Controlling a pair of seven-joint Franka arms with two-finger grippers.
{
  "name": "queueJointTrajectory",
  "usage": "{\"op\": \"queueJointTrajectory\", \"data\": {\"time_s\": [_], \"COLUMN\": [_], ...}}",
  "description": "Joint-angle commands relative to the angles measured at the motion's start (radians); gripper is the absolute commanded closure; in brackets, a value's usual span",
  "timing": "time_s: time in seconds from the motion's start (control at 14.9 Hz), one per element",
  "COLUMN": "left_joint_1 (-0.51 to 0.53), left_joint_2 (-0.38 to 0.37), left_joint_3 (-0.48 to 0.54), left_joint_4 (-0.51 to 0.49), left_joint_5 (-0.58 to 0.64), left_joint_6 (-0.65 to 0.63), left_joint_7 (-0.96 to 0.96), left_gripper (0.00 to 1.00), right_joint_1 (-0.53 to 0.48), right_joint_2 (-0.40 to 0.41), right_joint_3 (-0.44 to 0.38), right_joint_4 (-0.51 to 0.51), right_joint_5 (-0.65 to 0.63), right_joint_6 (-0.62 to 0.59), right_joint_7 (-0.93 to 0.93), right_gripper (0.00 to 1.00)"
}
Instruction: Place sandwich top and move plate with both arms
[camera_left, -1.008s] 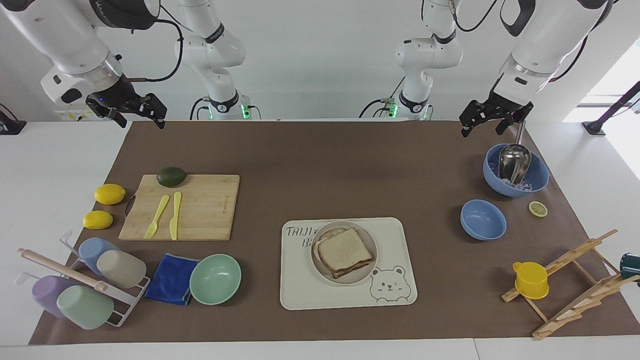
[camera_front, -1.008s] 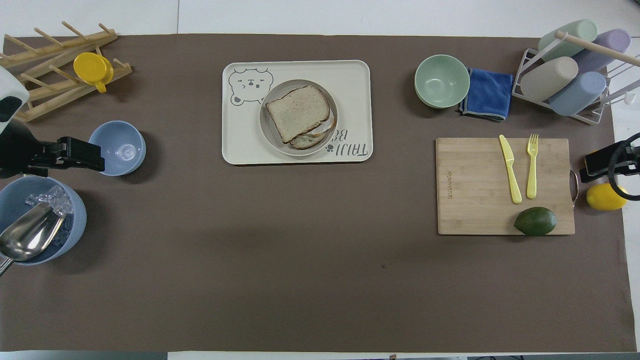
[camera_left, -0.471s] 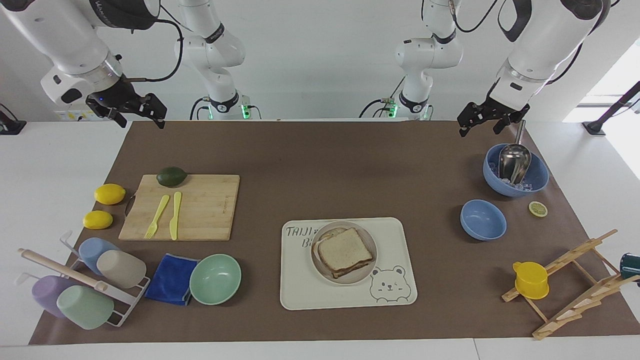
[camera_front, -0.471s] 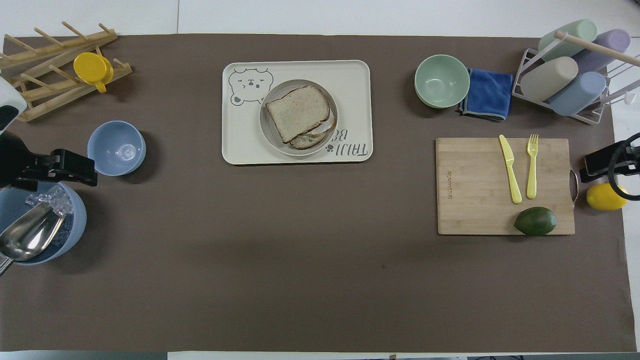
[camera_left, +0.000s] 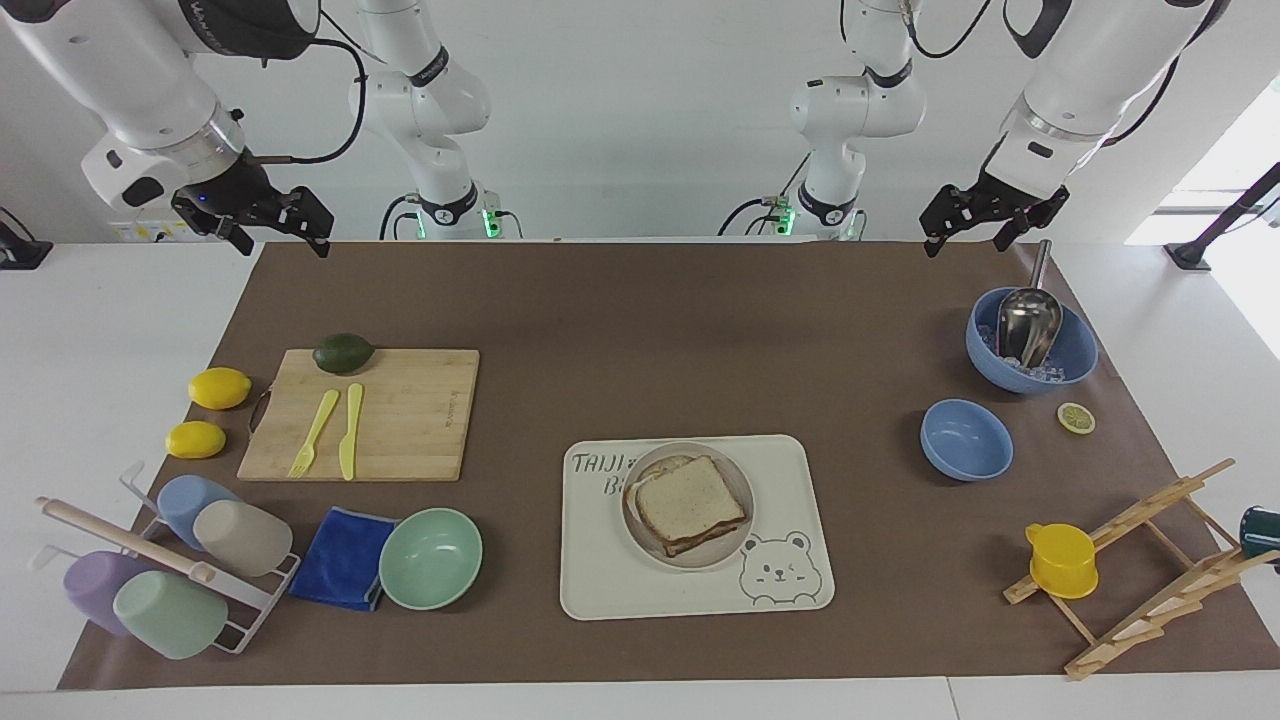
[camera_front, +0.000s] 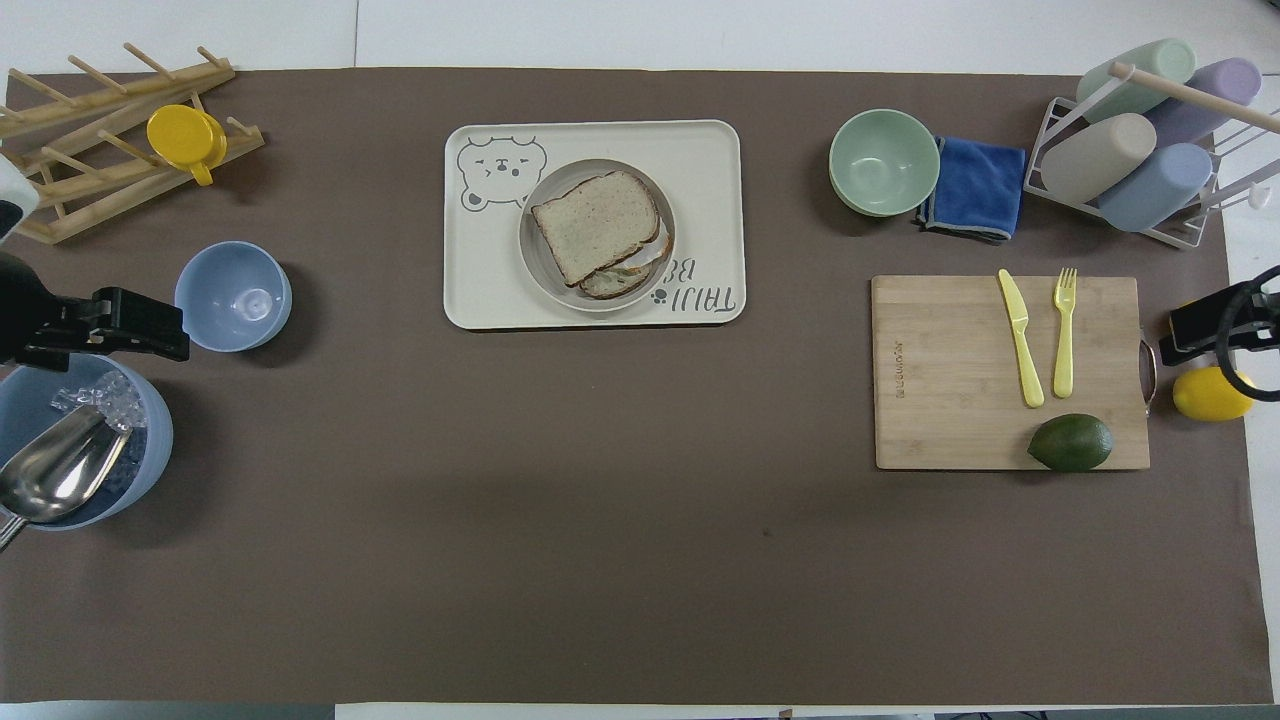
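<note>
- Sandwich top: a speckled slice with brown crust, lying flat on the lower slice, whose edge peeks out from under it toward the robots and toward the right arm's end.
- Plate: a round beige dish carrying the stacked bread; it sits on the cream bear-print tray, near the middle of the worktop and toward the edge farthest from the robots.
- Left claw: raised in the air over the robots' edge of the brown mat at the left arm's end, above the handle of the metal scoop; its fingers stand apart and carry nothing.
- Right claw: hanging over the mat's corner nearest the robots at the right arm's end, fingers spread, empty; well apart from the plate.
- Big blue bowl: holds ice and the scoop, below the left claw.
- Small blue bowl: farther from the robots than the big one, with a lemon slice just beside them.
- Cutting board: toward the right arm's end, bearing a yellow fork, a yellow knife and an avocado on its edge nearest the robots.
- Mint-green bowl: farther from the robots than the board, touching a blue cloth.
</note>
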Motion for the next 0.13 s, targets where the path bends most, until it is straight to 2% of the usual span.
{"op": "queueJointTrajectory", "data": {"time_s": [0.0,0.07], "left_joint_1": [0.004,0.003], "left_joint_2": [-0.012,-0.010], "left_joint_3": [0.001,0.004], "left_joint_4": [-0.013,-0.011], "left_joint_5": [0.017,0.014], "left_joint_6": [0.020,0.024], "left_joint_7": [0.009,0.006], "left_gripper": [0.00,0.00], "right_joint_1": [-0.001,-0.001], "right_joint_2": [-0.028,-0.028], "right_joint_3": [-0.004,-0.004], "right_joint_4": [-0.034,-0.034], "right_joint_5": [0.008,0.008], "right_joint_6": [0.018,0.018], "right_joint_7": [-0.016,-0.016], "right_gripper": [0.00,0.00]}}
